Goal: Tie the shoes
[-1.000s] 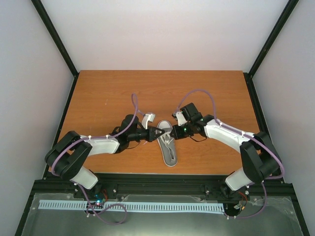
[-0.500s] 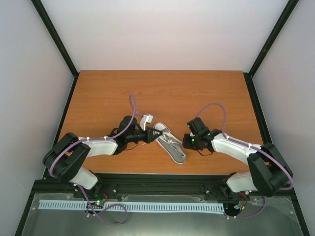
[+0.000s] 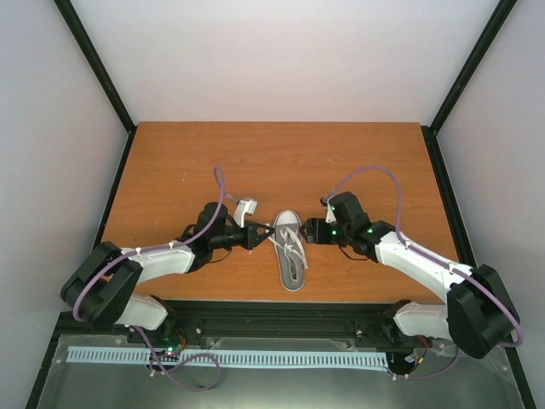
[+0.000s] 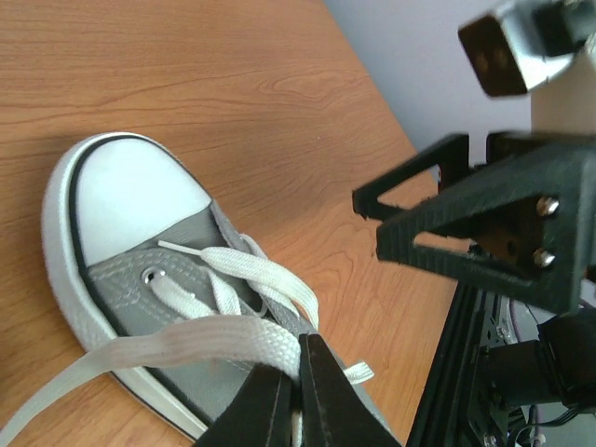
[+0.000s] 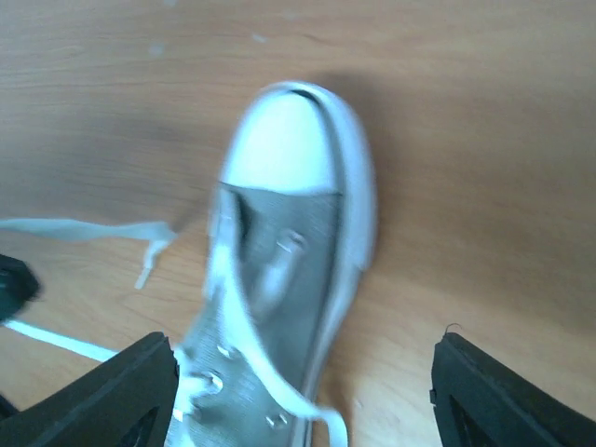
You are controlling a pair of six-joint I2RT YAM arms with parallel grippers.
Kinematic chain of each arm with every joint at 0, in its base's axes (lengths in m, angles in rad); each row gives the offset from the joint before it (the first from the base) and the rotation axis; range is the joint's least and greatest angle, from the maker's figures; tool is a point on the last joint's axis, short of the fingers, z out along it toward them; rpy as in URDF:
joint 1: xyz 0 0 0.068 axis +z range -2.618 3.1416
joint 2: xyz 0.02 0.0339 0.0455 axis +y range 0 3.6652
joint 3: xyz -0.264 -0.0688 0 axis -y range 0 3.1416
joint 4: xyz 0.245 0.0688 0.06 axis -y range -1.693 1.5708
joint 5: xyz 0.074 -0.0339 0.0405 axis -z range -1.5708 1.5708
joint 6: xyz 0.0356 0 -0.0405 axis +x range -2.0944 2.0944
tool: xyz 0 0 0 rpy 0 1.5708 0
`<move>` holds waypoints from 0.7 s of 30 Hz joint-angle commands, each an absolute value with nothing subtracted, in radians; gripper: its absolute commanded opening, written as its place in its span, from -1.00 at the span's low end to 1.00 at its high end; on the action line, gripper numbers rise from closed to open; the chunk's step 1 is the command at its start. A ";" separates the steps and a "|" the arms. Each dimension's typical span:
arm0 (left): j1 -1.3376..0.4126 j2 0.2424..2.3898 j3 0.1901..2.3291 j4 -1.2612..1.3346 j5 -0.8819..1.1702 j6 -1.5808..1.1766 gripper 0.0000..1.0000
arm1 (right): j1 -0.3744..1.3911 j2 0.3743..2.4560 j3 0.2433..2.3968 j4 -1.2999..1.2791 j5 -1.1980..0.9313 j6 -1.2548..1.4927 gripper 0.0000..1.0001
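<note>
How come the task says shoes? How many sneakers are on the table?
1: the grey sneaker lies on the table's near middle, toe pointing toward the far edge; none looks hidden.

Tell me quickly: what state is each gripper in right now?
Left gripper: shut on a white lace of the sneaker.
Right gripper: open, holding nothing.
</note>
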State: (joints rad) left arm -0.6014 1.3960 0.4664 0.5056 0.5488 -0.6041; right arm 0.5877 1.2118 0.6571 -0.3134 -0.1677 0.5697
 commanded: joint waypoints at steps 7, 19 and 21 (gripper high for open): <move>-0.590 1.368 0.467 0.485 0.566 -0.557 -0.90 | 0.585 1.383 0.770 -0.225 -0.449 0.370 0.23; -0.589 1.391 0.488 0.484 0.605 -0.545 -0.89 | 0.591 1.438 0.701 -0.159 -0.476 0.395 -0.36; -0.590 1.396 0.488 0.490 0.608 -0.545 -0.89 | 0.591 1.446 0.701 -0.164 -0.463 0.388 -0.46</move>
